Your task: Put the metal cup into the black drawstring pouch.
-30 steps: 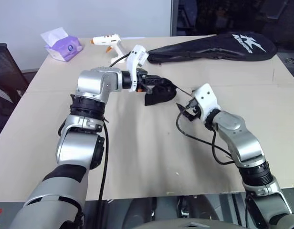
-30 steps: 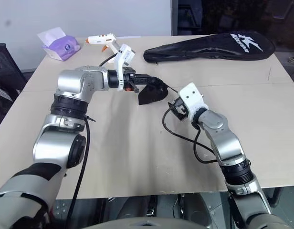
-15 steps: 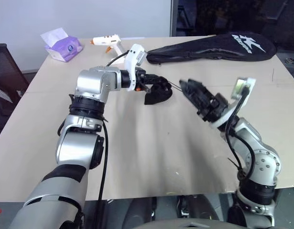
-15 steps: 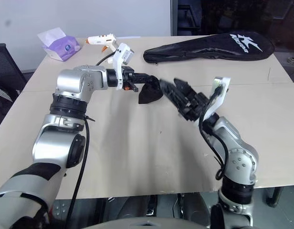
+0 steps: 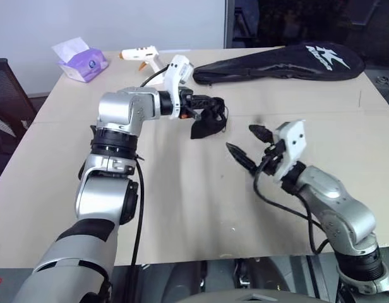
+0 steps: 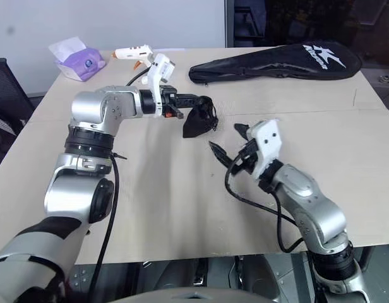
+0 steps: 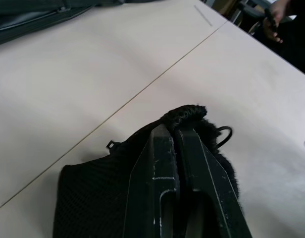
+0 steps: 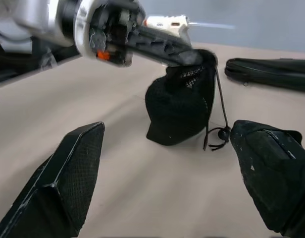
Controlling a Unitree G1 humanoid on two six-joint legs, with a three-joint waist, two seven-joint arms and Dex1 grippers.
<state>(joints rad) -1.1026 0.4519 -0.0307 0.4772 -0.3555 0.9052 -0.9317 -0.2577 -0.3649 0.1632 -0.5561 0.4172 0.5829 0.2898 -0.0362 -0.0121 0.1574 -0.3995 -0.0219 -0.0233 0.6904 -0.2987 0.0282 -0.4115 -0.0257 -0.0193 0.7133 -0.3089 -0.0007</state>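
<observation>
The left gripper [image 5: 215, 103] is clenched on the gathered top edge of the black drawstring pouch [image 5: 207, 122], which sits just above the middle of the left eye frame. The pouch hangs from that pinch with its lower end resting on, or just above, the table [image 5: 182, 189]. The right gripper [image 5: 248, 144], right of centre and lower, stands with its fingers spread wide and holds nothing; it is near the pouch but apart from it.

The pouch looks soft, light and limp: its fabric bunches under the grip and sags below it. Its cord [image 8: 219, 106] and toggle [image 8: 224, 133] dangle loose on one side. A hold on the hem, as now, probably suits it best; the mouth would likely need a second pinch on the opposite rim to stay open.

The metal cup cannot be made out anywhere on the table. Whether it is already inside the pouch cannot be told, as the pouch's mouth is pinched shut and its fabric is opaque, though the bag does bulge somewhat in the right wrist view.
</observation>
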